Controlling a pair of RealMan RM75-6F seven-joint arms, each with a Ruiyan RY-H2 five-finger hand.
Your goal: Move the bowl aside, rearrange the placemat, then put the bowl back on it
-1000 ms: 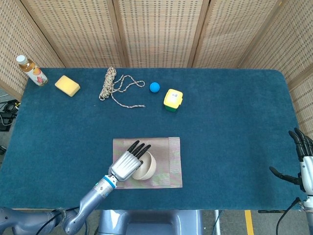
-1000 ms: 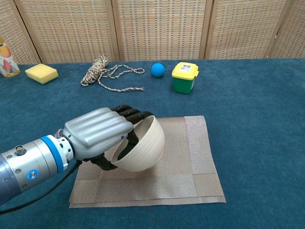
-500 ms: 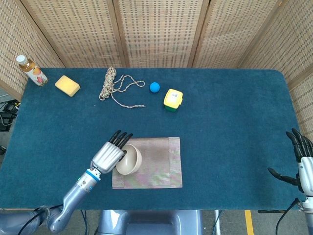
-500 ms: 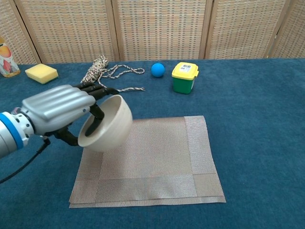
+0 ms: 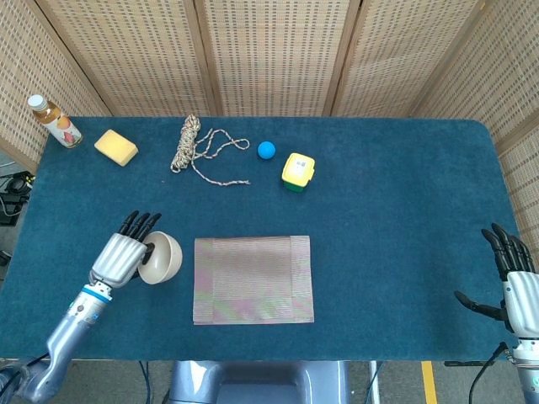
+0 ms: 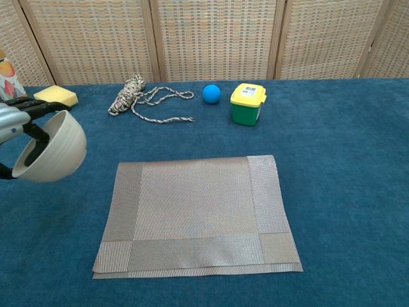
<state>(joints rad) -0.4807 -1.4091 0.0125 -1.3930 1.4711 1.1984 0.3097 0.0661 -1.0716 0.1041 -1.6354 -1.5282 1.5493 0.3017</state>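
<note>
**Bowl held clear of the mat, ready to set down**

While the left hand [image 5: 118,257] grips the cream ceramic bowl [image 5: 160,257] by its rim, the head view shows it left of the beige woven placemat [image 5: 253,279], clear of the mat's edge. Lowering it gently onto the blue felt table [image 5: 396,210], well apart from the mat, should leave room to shift the mat. The right hand [image 5: 514,282] hangs at the table's near right corner, fingers spread, holding nothing.

From the chest view, the bowl [image 6: 52,148] is tipped sideways, faintly ridged on its outside, its mouth facing the hand; levelling it first seems wise. The placemat [image 6: 195,214] lies flat and bare.
</note>
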